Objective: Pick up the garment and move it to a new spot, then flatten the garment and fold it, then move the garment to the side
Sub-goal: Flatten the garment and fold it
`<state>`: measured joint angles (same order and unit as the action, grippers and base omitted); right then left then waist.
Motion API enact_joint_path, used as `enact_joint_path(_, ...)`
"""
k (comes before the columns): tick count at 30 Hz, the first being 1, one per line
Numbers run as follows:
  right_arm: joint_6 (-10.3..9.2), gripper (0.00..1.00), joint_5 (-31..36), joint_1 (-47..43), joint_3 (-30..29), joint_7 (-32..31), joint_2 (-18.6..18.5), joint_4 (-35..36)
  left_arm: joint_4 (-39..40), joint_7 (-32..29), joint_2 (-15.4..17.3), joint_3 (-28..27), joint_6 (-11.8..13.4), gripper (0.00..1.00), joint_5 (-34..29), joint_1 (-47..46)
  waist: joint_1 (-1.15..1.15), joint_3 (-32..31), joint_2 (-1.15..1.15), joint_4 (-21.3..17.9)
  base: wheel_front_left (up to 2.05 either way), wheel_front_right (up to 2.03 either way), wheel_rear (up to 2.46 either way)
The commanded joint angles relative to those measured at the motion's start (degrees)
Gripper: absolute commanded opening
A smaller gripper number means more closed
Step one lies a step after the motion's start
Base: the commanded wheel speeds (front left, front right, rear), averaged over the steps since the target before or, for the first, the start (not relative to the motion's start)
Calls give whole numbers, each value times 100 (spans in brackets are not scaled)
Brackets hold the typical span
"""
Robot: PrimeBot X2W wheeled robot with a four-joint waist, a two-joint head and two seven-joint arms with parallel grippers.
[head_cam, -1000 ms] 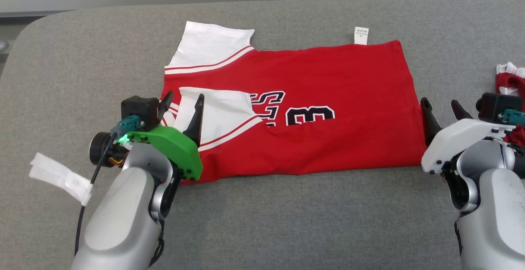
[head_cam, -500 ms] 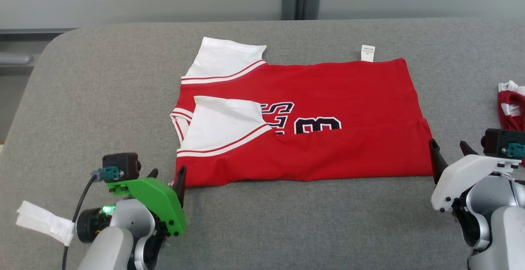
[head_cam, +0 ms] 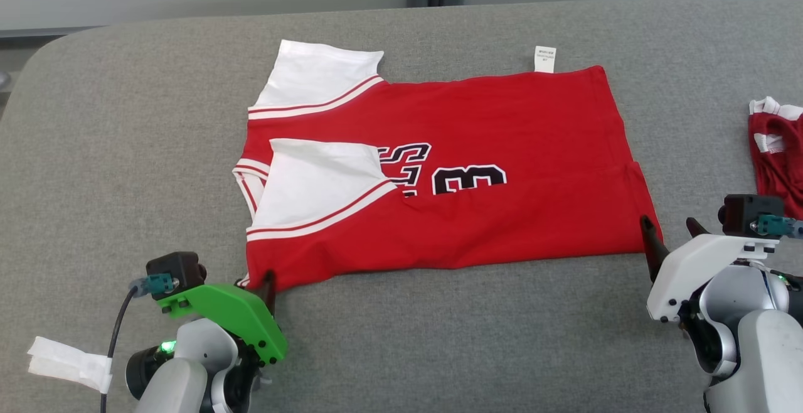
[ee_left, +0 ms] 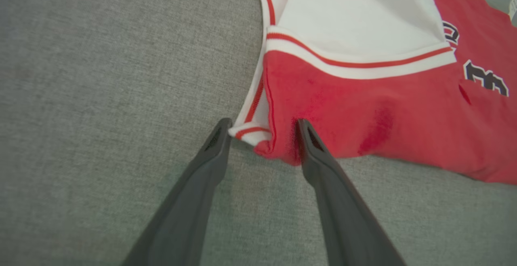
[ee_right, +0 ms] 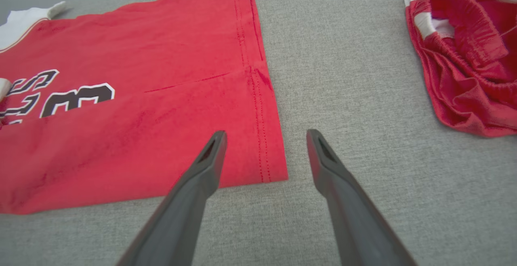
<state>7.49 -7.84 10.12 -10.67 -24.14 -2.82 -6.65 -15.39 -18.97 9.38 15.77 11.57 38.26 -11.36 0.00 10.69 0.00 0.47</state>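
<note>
The garment (head_cam: 477, 130) is a red jersey with white sleeves and a black number, lying flat on the grey padded table (head_cam: 125, 149). One white sleeve (head_cam: 313, 181) is folded in over its front. My left gripper (head_cam: 256, 280) sits at the jersey's near left corner. In the left wrist view that corner (ee_left: 278, 144) lies between the open fingers of the left gripper (ee_left: 263, 124), and one finger touches the red cloth. My right gripper (head_cam: 669, 223) stands open at the near right corner. In the right wrist view, the right gripper (ee_right: 266, 133) straddles the stitched hem (ee_right: 258, 108).
Crumpled red shorts (head_cam: 776, 155) with white trim lie on the table right of the jersey, close beyond my right gripper, also seen in the right wrist view (ee_right: 464, 55). A white tape strip (head_cam: 66, 363) hangs on the left arm's cable. A small white label (head_cam: 545, 59) sticks out at the jersey's far edge.
My left gripper has drawn back from over the folded white sleeve to the jersey's near left corner. The right gripper has moved down and nearer to the near right corner. The camera has shifted.
</note>
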Motion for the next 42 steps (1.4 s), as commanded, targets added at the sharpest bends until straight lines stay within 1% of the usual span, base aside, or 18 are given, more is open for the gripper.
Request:
enact_joint_path(1, -2, 100, 24, 120, -16, -10, -14, -90, -41, 47, -25, -13, -40, 0, 4, -57, 0, 17, 0, 8, 0, 0, 0)
enact_joint_path(5, -2, 100, 129, 264, -122, 41, -13, -470, -108, 111, -62, 27, -88, 0, 21, -109, 0, 25, 0, 84, 0, 0, 0)
enact_joint_path(7, -1, 100, 61, 358, -176, 29, -13, -724, -129, 160, -87, 29, -113, 0, 31, -116, 0, 20, 0, 132, 0, 0, 0)
enact_joint_path(13, -2, 100, 88, 663, -298, 118, -13, -1639, -200, 250, -133, 70, -191, 0, 66, -107, 0, 6, 0, 252, 0, 0, 0)
enact_joint_path(14, -2, 82, 119, 694, -290, 134, -13, -1797, -211, 281, -142, 70, -202, 0, 77, -99, 0, -4, 0, 269, 0, 0, 0)
enact_joint_path(15, -2, 46, 124, 721, -301, 160, -15, -1916, -221, 292, -144, 76, -208, 0, 80, -92, 0, -20, 0, 283, 0, 0, 0)
enact_joint_path(17, -2, 18, 91, 748, -292, 222, -8, -2131, -210, 352, -146, 88, -246, 0, 85, -74, 0, -73, 0, 305, 0, 0, 0)
enact_joint_path(18, -2, 0, 14, 765, -294, 288, -5, -2208, -200, 378, -140, 91, -268, 0, 86, -61, 0, -113, 0, 308, 0, 0, 0)
enact_joint_path(23, -5, 0, 35, 703, -436, 566, -28, -2221, -36, 467, -64, 88, -306, 0, 56, 31, 0, -373, 0, 281, 0, 0, 0)
enact_joint_path(25, -6, 0, 47, 555, -517, 605, -27, -2088, 109, 471, -33, 123, -341, 0, 51, 123, 0, -494, 0, 269, 0, 0, 0)
enact_joint_path(28, -6, 0, -158, 213, -561, 562, -22, -1758, 433, 405, 41, 188, -332, 0, 40, 394, 0, -653, 0, 238, 0, 0, 0)
enact_joint_path(31, -5, 0, -407, -257, -525, 464, -21, -1332, 824, 292, 102, 241, -278, 0, 83, 787, 0, -742, 0, 190, 0, 0, 0)
enact_joint_path(35, -5, 0, -712, -991, -468, 292, -22, -666, 1326, 88, 206, 338, -96, 0, 164, 1566, 0, -804, 0, 114, 0, 0, 0)
enact_joint_path(39, -5, 0, -917, -1463, -453, 244, -20, -316, 1463, 18, 215, 381, 48, 0, 213, 2083, 0, -808, 0, 63, 0, 0, 0)
enact_joint_path(40, -5, 6, -970, -1556, -461, 257, -20, -285, 1461, 13, 173, 387, 64, 0, 266, 2167, 0, -800, 0, 53, 0, 0, 0)
enact_joint_path(41, -5, 31, -1009, -1624, -478, 263, -20, -268, 1447, 50, 149, 376, 72, 0, 265, 2204, 0, -796, 0, 43, 0, 0, 0)
enact_joint_path(42, -5, 54, -1032, -1665, -483, 281, -20, -256, 1423, 98, 149, 352, 106, 16, 241, 2213, 0, -793, 0, 35, 0, 0, 0)
